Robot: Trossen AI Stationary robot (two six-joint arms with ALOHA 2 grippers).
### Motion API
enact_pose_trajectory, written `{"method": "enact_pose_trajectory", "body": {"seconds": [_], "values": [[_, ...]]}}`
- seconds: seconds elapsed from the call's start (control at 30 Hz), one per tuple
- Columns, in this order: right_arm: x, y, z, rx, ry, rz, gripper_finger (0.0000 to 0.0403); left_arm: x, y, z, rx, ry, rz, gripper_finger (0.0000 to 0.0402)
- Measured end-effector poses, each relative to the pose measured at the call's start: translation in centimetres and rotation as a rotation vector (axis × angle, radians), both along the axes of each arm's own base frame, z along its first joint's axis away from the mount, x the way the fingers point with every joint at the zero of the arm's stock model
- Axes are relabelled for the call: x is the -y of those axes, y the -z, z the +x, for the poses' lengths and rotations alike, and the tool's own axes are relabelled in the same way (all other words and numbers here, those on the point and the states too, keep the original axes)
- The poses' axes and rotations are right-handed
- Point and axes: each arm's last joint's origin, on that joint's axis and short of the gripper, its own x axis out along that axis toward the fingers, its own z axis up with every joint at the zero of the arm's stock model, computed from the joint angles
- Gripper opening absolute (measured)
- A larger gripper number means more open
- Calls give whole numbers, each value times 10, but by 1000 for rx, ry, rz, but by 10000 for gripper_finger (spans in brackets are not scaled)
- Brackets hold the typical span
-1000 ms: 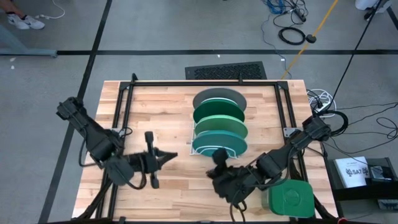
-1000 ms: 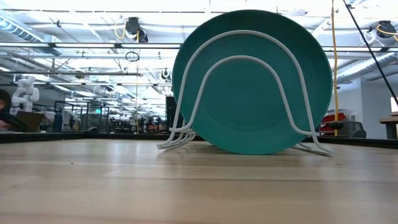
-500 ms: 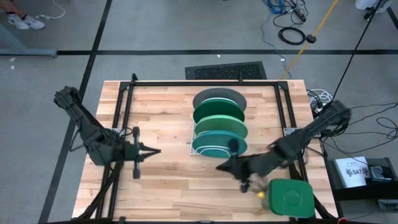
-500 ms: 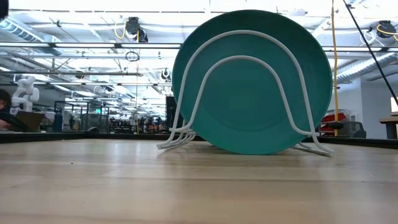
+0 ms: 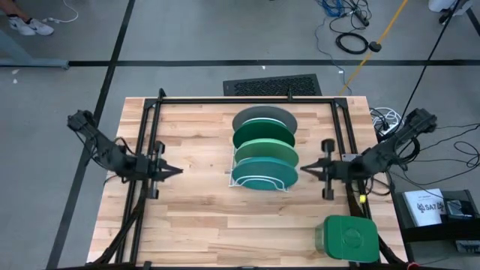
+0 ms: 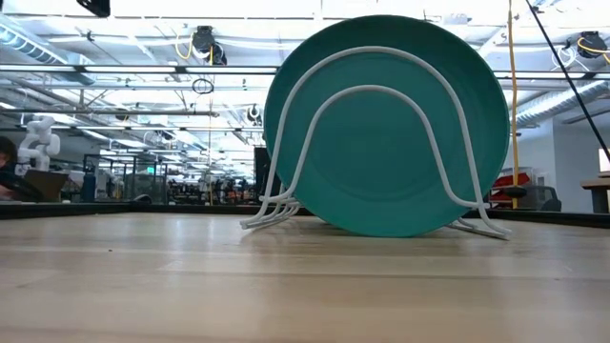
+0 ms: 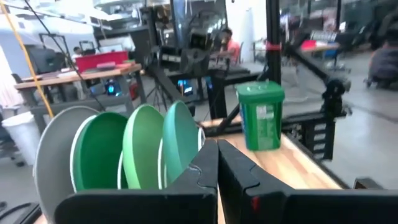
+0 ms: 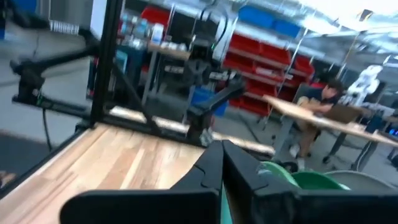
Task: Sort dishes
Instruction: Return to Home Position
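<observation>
Four plates stand on edge in the white wire rack (image 5: 238, 160) at the table's middle. From far to near they are grey (image 5: 264, 118), dark green (image 5: 264, 135), light green (image 5: 264, 154) and teal (image 5: 264, 174). In the low view the teal plate (image 6: 386, 143) hides the others. My left gripper (image 5: 176, 172) is shut and empty, left of the rack, pointing at it. In its wrist view (image 7: 217, 168) all four plates show. My right gripper (image 5: 304, 170) is shut and empty, just right of the rack, pointing at it. It also shows in its wrist view (image 8: 222, 165).
A green square lidded container (image 5: 350, 240) stands at the table's near right corner. A black frame (image 5: 247, 100) runs along the table's far, left and right sides. Bare wood lies near of the rack and to its left.
My left gripper has drawn back toward the table's left edge, away from the rack. My right gripper has swung from the near side of the rack toward the table's right and far side, and now points level at the rack. The plates have stayed in the rack.
</observation>
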Motion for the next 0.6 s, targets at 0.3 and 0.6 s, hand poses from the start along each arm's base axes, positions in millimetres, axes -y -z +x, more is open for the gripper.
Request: {"method": "enact_pose_trajectory", "body": {"seconds": [0.3,0.6], "values": [[29,32,-40,121,19,35,0,-24,20,-1,-2,-19,-18,0],[45,71,-62,234,35,96,0,-42,38,-10,33,-56,-41,0]]}}
